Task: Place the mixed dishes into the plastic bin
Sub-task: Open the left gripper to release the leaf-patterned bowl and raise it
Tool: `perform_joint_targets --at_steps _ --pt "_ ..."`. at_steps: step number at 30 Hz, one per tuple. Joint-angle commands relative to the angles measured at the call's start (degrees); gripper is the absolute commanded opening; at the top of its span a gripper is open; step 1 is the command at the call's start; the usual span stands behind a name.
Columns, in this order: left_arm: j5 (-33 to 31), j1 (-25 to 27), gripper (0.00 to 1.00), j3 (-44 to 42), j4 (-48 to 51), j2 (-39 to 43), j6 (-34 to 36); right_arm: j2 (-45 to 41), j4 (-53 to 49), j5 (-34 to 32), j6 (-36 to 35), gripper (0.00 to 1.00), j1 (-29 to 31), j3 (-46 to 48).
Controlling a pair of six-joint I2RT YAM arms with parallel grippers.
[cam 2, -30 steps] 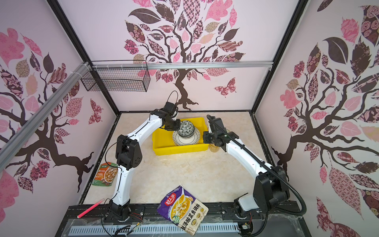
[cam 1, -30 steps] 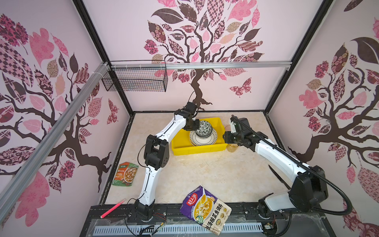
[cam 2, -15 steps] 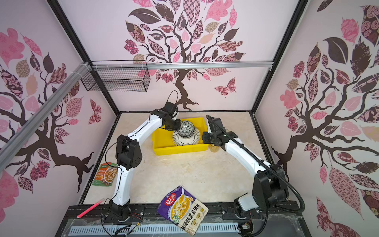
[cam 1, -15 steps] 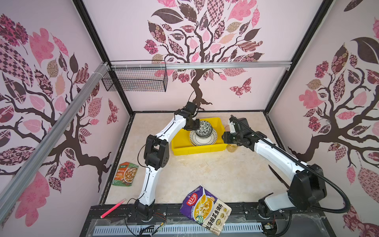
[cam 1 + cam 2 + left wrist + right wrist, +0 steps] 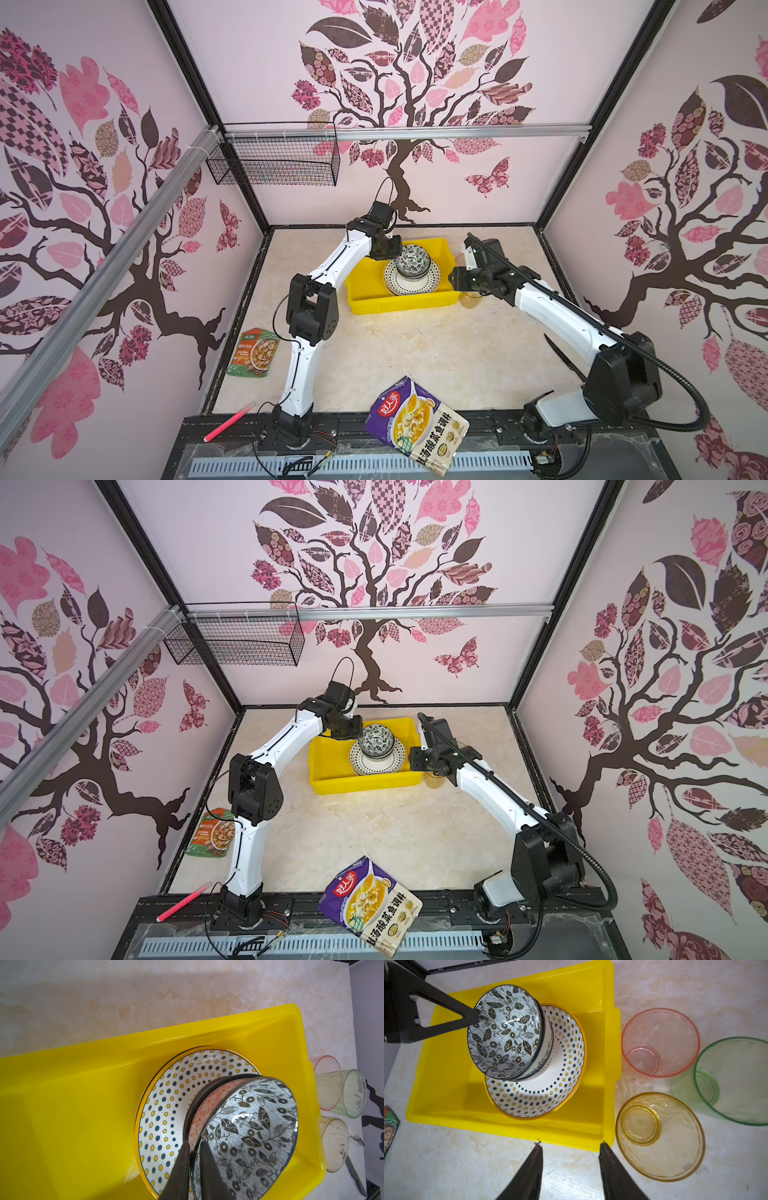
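Observation:
The yellow plastic bin (image 5: 399,305) (image 5: 446,1084) sits at the back of the table. In it lies a dotted, yellow-rimmed plate (image 5: 550,1088) (image 5: 166,1105) with a stack of nested bowls on top. The uppermost is a black-white floral bowl (image 5: 506,1030) (image 5: 253,1126) (image 5: 411,259). My left gripper (image 5: 195,1144) is shut on that bowl's rim, one finger inside and one outside. Pink (image 5: 660,1043), green (image 5: 733,1080) and amber (image 5: 660,1136) tumblers stand upright on the table just right of the bin. My right gripper (image 5: 571,1145) hangs open and empty over the table by the bin's front right corner, beside the amber tumbler.
A purple food pouch (image 5: 417,424) lies over the table's front edge. A green-orange seasoning packet (image 5: 255,353) lies at the left edge. A black wire basket (image 5: 274,160) hangs on the back left wall. A pink stick (image 5: 228,422) rests on the front rail.
The right arm has drifted very slightly near the bin's right side. The left gripper stays on the bowl's rim in the bin.

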State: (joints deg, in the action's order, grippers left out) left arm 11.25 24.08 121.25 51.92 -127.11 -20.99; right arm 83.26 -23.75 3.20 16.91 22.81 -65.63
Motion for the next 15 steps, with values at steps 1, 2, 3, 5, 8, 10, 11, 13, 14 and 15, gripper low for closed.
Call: perform_joint_targets --at_steps 1,2,3,5,8,10,11,13,14,15 --pt "0.36 0.01 0.12 -1.81 -0.63 1.61 0.25 1.29 -0.16 0.24 0.68 0.48 0.04 -2.18" --pt "0.36 0.01 0.12 -1.74 -0.49 1.39 0.3 1.29 -0.16 0.25 0.59 0.48 -0.02 -2.13" --pt "0.36 0.01 0.12 -1.81 -0.36 1.26 0.32 1.31 -0.24 0.27 0.67 0.48 -0.01 -2.14" --pt "0.35 0.01 0.12 -1.81 -0.23 0.96 0.34 1.37 -0.26 0.26 0.58 0.48 0.03 -2.11" --pt "0.36 0.01 0.12 -1.8 0.19 0.63 0.26 1.46 -0.25 0.31 0.55 0.48 -0.01 -2.17" --pt "0.36 0.01 0.12 -1.89 0.52 0.53 0.34 1.46 -0.25 0.31 0.6 0.48 -0.01 -2.21" --pt "0.36 0.01 0.12 -2.05 0.54 0.47 0.25 1.46 -0.16 0.41 0.6 0.48 0.04 -2.22" --pt "0.36 0.01 0.12 -2.32 0.45 0.62 0.17 1.59 -0.07 0.53 0.58 0.48 0.0 -2.22" --pt "0.31 0.01 0.11 -2.41 0.55 0.55 0.16 1.66 0.01 0.64 0.74 0.48 -0.02 -2.22" --pt "0.18 0.01 0.11 -2.55 0.54 0.51 0.08 1.78 0.02 0.78 0.67 0.48 -0.06 -2.22"
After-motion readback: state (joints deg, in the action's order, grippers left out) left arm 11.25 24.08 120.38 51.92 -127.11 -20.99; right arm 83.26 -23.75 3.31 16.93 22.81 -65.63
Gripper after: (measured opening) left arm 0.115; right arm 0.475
